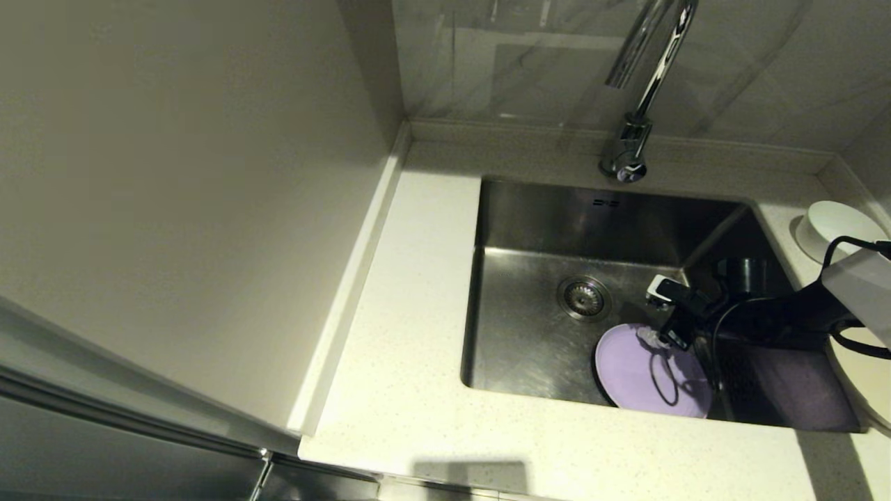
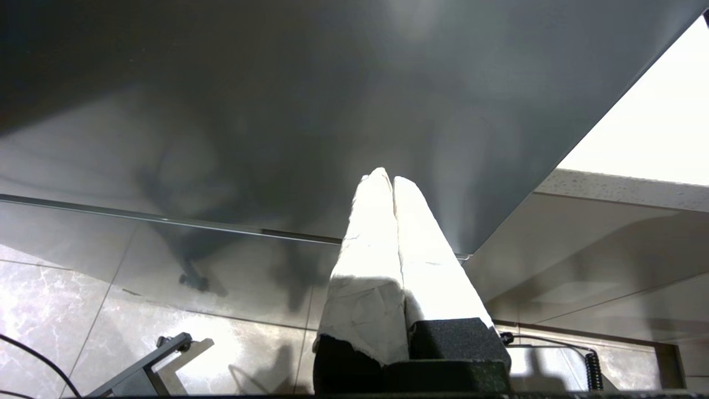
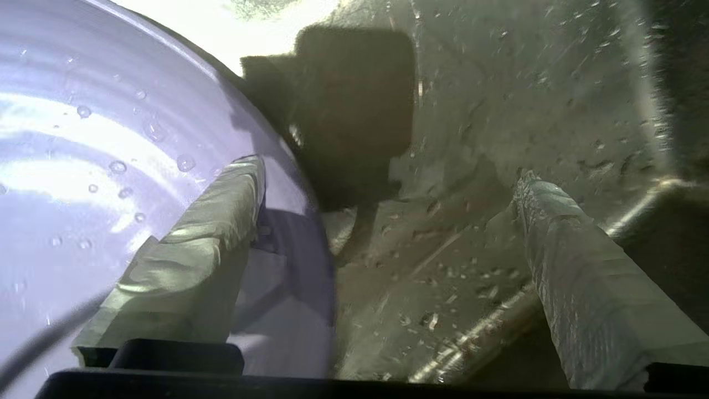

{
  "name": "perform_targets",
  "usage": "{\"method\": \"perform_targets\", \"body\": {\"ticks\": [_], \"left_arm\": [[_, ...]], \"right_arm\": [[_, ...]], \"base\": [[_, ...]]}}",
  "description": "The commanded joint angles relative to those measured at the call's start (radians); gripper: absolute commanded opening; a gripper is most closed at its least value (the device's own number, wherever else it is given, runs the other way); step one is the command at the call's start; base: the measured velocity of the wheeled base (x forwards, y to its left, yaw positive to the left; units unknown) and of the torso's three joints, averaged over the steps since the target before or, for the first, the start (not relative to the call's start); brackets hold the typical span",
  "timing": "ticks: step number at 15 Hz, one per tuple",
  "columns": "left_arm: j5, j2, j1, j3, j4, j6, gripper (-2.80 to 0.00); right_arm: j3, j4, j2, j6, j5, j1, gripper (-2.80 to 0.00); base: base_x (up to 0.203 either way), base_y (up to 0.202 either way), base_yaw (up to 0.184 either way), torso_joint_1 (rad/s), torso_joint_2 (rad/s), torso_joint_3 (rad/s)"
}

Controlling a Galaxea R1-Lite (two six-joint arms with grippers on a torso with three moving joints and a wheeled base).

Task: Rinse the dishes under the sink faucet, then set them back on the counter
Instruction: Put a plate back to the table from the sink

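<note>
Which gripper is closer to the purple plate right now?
Right. The right gripper hangs open inside the sink at the purple plate rim; the left gripper is shut, parked away from the sink.

The head camera looks steeply down on the sink [image 1: 557, 278] from above the right claw [image 1: 661, 313]. The right wrist camera sits close behind that claw [image 3: 388, 221], sharing the sink floor. The left wrist camera faces, perhaps, a cabinet front.
</note>
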State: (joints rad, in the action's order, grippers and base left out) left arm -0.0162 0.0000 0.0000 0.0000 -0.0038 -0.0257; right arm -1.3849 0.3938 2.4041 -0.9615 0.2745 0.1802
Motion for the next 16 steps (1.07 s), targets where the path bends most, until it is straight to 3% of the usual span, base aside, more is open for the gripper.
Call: {"method": "perform_targets", "body": {"ticks": [1,3,8,16], "left_arm": [[-0.001,-0.003,0.0,0.0,-0.001,0.001,-2.8],[-0.001,-0.003,0.0,0.0,-0.001,0.001,-2.8],[-0.001,-0.003,0.0,0.0,-0.001,0.001,-2.8],[-0.001,-0.003,0.0,0.0,-0.001,0.0,-2.8]], "right_arm": [[-0.008,0.006,0.009,0.004,0.005,-0.004,0.0],[-0.014,0.035,0.009,0.067,0.008,-0.013,0.0],[-0.075,0.126,0.008,0.352,0.0,-0.087,0.0],[-0.14,0.128,-0.01,0.414,-0.001,-0.09,0.0]], "base": [[0.0,0.0,0.0,0.0,0.0,0.0],[0.0,0.0,0.0,0.0,0.0,0.0],[0.0,0.0,0.0,0.0,0.0,0.0],[0.0,0.0,0.0,0.0,0.0,0.0]]}}
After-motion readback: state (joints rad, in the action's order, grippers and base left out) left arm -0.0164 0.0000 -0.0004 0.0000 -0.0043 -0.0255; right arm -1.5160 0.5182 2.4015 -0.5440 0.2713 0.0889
